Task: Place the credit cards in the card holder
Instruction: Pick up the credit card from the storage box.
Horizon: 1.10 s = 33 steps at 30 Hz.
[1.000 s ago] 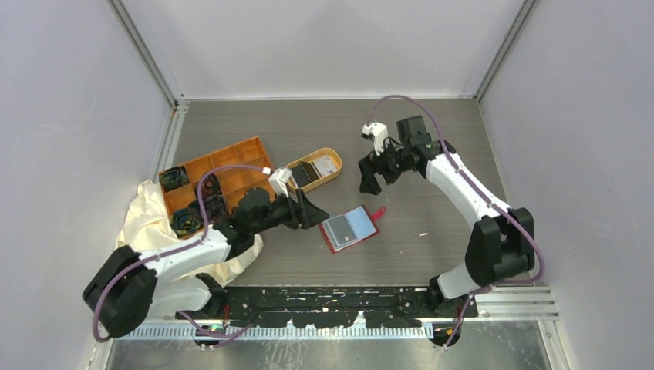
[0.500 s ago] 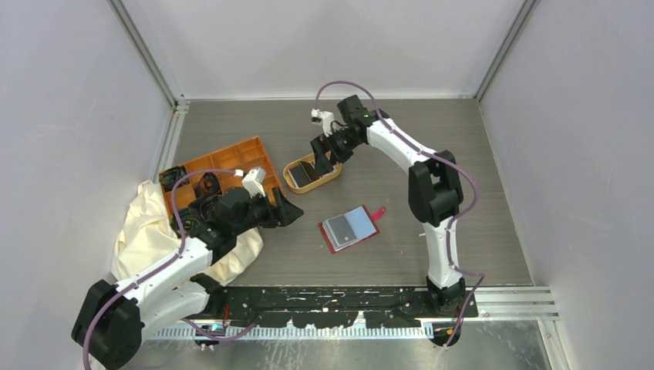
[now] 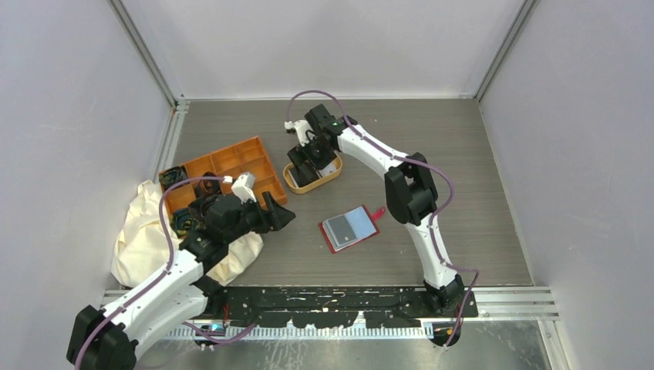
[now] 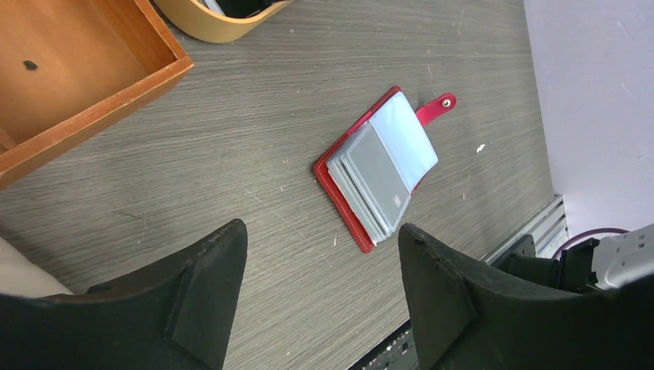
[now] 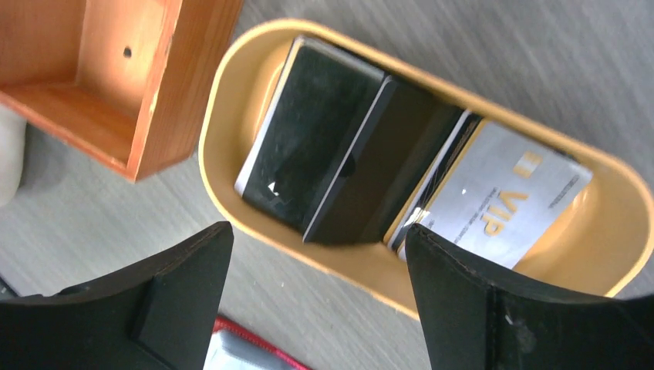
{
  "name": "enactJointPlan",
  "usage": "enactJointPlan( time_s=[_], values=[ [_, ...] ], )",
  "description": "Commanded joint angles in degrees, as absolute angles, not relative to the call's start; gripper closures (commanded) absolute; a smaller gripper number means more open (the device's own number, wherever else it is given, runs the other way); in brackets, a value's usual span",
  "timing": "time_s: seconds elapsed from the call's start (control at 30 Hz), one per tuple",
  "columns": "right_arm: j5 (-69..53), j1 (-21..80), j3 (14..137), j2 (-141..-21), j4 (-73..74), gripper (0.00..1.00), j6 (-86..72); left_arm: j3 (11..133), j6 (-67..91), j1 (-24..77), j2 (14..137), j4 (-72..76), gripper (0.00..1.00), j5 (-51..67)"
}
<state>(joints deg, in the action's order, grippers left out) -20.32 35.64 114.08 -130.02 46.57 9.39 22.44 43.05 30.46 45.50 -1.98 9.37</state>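
The credit cards (image 5: 308, 166) lie overlapped in the oval tan dish (image 5: 351, 270), two dark ones beside a silvery one marked VIP, and that overlap is why I have the right gripper (image 5: 316, 231) hanging directly above them, jaws spread wide with nothing between them. I judge I need the full span to straddle a card's edge. The dish walls crowd the pile, so my guess is the top dark card has to be tipped up against the rim before I can pinch it. The card holder (image 3: 351, 229) lies open and flat on the table (image 3: 463, 154), well apart from the dish, red cover down, grey-clear sleeves fanned upward and the snap tab thrown out to one side. That leaves the sleeve mouths exposed for a card to slide in. My left gripper (image 4: 320, 231) hovers near the corner of the orange compartment tray (image 3: 231, 166), also spread wide and holding nothing, its camera looking down at the holder. I keep it there because I expect to pin the holder while the other arm feeds. No card is out of the dish yet.
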Motion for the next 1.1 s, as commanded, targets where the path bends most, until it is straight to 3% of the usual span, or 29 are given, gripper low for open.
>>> enactJointPlan(
  time_s=[0.0, 0.17, 0.33, 0.83, 1.07],
  values=[
    [-13.42, 36.81, 120.94, -133.32, 46.58, 0.13, 8.80, 21.62, 43.08, 30.14, 41.10, -5.07, 0.28, 6.94],
    [-10.40, 37.48, 125.27, -137.13, 48.13, 0.17, 9.22, 20.12, 43.96, 30.13, 36.66, -7.09, 0.29, 6.06],
    [-9.33, 37.50, 125.24, -137.30, 48.40, 0.34, 9.49, 19.23, 44.42, 30.13, 33.88, -8.44, 0.29, 5.66],
    [-11.15, 35.43, 122.81, -134.87, 48.06, 0.69, 8.96, 18.44, 45.65, 30.12, 32.76, -8.00, 0.30, 6.81],
    [-12.89, 33.83, 122.45, -133.51, 48.04, 0.94, 8.71, 17.99, 46.64, 30.14, 32.96, -6.27, 0.30, 7.70]
  ],
)
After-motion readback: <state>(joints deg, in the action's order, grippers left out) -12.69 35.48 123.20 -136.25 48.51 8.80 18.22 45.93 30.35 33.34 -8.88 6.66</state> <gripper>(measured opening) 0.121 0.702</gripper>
